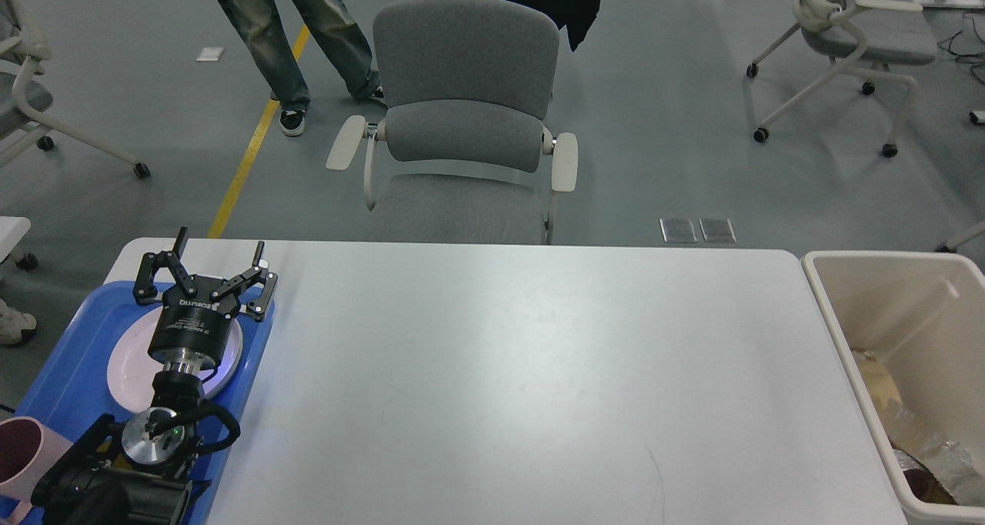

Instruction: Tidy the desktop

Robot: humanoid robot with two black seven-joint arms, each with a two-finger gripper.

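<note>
The desktop [523,371] is a large white tabletop with rounded corners, and its broad middle carries no objects. My left gripper [218,259] is open and empty, with its fingers spread above the far end of the blue tray [58,379]. A white plate [127,367] lies in that tray under my left arm. A pink cup [19,452] stands at the tray's near left. My right gripper and the white paper cup are out of view.
A beige bin [854,340] stands at the table's right edge, with crumpled paper and rubbish [916,440] inside. A grey office chair [462,132] stands behind the table. A person's legs [292,40] are on the floor at the back left.
</note>
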